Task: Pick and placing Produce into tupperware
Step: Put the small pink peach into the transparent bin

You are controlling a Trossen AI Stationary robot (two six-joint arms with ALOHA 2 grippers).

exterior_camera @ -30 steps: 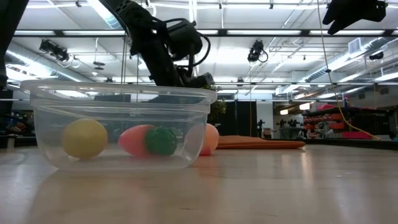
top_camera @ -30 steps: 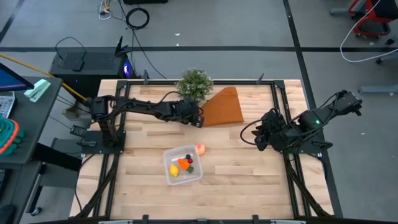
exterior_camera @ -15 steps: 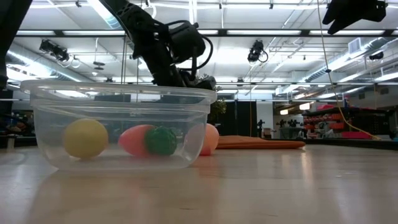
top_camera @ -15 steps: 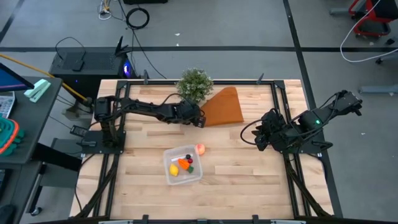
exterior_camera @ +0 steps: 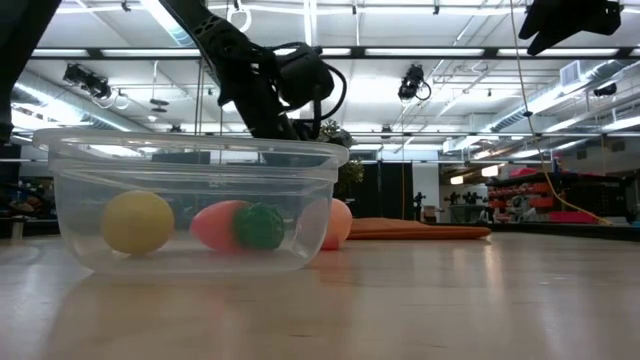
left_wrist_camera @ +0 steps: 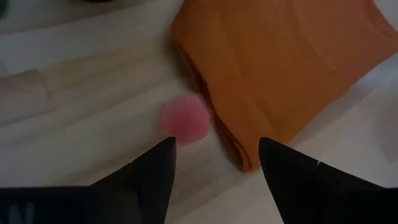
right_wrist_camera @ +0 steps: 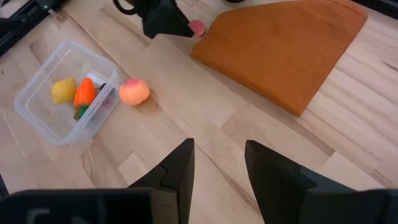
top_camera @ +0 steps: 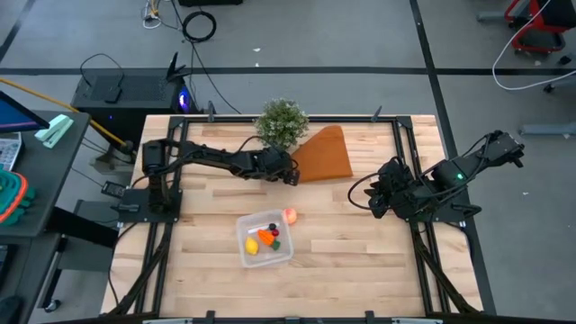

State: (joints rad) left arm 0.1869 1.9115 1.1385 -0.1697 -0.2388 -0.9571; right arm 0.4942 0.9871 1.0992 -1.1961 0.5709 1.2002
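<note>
The clear square tupperware stands on the table's near middle. It holds a yellow lemon, an orange carrot with a green top and small bits. A peach-pink ball rests on the table against the tupperware's far right corner. A small pink piece lies on the wood at the orange wedge's edge. My left gripper hovers open above that piece, touching nothing. My right gripper waits open at the table's right.
A big orange-brown wedge lies flat at the far middle, with a bushy green plant beside it at the far edge. Bare wood stretches between the tupperware and my right arm. Dark frame rails line the table's left and right sides.
My left gripper has crept slightly toward the table's right, closer to the orange wedge, while the arm behind it swung a little. Its fingers have stayed open. The produce and the tupperware have not moved.
</note>
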